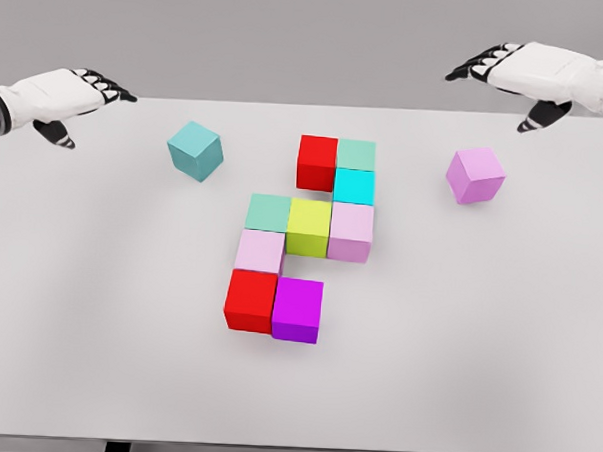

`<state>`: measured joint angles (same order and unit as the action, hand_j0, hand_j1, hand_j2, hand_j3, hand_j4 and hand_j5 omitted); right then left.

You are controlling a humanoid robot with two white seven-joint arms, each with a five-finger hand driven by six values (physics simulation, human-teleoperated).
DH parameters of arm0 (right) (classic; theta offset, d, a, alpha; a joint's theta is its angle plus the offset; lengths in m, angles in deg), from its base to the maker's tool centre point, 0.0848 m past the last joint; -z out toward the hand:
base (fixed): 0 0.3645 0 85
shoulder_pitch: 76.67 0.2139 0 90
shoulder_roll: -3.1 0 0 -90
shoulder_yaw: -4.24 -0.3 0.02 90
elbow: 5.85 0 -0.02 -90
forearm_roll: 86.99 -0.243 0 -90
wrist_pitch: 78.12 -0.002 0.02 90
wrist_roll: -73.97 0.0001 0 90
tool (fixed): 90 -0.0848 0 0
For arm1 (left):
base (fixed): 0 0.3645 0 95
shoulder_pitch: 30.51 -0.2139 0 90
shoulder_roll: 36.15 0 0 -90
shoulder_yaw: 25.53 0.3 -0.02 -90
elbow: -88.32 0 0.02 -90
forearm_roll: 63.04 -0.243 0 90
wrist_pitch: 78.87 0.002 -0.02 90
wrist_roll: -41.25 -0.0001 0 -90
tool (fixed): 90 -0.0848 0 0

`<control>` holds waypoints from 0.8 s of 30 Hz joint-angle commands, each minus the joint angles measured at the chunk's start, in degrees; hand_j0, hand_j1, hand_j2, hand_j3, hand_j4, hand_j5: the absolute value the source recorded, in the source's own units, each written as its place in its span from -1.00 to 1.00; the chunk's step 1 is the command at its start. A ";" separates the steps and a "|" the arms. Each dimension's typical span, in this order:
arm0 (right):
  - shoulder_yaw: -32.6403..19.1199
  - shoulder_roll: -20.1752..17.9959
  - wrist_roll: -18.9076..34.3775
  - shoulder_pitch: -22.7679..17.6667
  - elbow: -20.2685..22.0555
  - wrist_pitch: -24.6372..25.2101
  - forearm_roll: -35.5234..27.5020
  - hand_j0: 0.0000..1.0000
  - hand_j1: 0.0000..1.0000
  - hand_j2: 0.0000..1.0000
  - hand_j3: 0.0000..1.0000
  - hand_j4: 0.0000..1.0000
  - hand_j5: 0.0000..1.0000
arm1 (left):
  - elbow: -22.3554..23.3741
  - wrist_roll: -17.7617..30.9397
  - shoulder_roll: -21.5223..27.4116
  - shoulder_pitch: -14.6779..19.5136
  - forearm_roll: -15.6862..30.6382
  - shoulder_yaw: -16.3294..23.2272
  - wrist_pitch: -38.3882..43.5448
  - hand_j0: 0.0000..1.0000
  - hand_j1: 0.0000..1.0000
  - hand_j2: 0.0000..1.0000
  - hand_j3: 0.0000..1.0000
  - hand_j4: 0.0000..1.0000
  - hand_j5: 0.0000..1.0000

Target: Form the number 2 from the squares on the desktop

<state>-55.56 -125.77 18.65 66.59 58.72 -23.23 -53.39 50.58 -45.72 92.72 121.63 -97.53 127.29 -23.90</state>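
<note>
The fingers of the left hand (pixel 72 94) are held loosely extended with the thumb hanging below, and nothing is gripped. The right hand (pixel 518 70) is likewise relaxed, its dark-tipped fingers stretched out and its thumb dropped, empty. Both hands are seen raised near the far corners of the pale grey tabletop (pixel 98 307).

Near the table's middle, nine cubes are already set edge to edge: a red cube (pixel 316 163) and a pale green cube (pixel 356 154) form the top row, a cyan cube (pixel 353 186) sits under the green one, a middle row of three follows, then a pale pink cube (pixel 259 251), then two cubes at the bottom. Both the top and bottom rows are judged to be one cube short.

Two cubes lie apart: a loose teal cube (pixel 195 149) on the left and a loose lilac cube (pixel 476 176) on the right, both turned askew. The teal cube is best grasped from above across opposite faces, squared to the row, and set down flush beside the red cube without nudging it.
</note>
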 commanded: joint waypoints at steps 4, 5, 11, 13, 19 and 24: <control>3.02 1.17 0.32 0.35 -4.80 0.11 7.62 1.00 1.00 1.00 1.00 1.00 1.00 | 5.48 -0.04 -1.78 1.84 4.87 -0.15 0.02 1.00 1.00 1.00 1.00 1.00 1.00; 5.21 1.08 0.32 0.35 -4.81 0.11 8.15 1.00 1.00 1.00 1.00 1.00 1.00 | 7.67 -0.04 -2.92 2.37 5.57 -0.24 0.02 1.00 1.00 1.00 1.00 1.00 1.00; 9.96 1.08 0.32 0.44 -4.72 0.11 8.77 0.98 0.98 0.98 0.98 0.98 0.98 | 19.46 -0.04 -10.22 4.48 5.84 -2.35 0.02 1.00 1.00 1.00 1.00 1.00 1.00; 10.23 0.99 0.32 0.18 -4.72 0.11 8.86 0.98 0.98 0.98 0.98 0.98 0.98 | 21.13 0.05 -10.92 4.57 5.84 -2.44 0.02 1.00 1.00 1.00 1.00 1.00 1.00; 11.81 1.43 0.32 0.35 -4.72 0.11 9.03 0.98 0.98 0.98 0.98 0.98 0.98 | 21.75 0.22 -11.01 4.83 5.75 -3.76 0.02 1.00 1.00 1.00 1.00 1.00 1.00; 11.20 2.13 0.32 0.44 -4.98 0.11 8.77 0.97 0.97 0.97 0.97 0.97 0.97 | 18.06 3.30 -10.22 4.75 3.99 -3.58 0.02 1.00 1.00 1.00 1.00 1.00 1.00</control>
<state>-44.15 -123.92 18.99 66.95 53.83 -23.25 -44.38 69.96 -43.58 82.30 126.37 -93.30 124.16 -23.92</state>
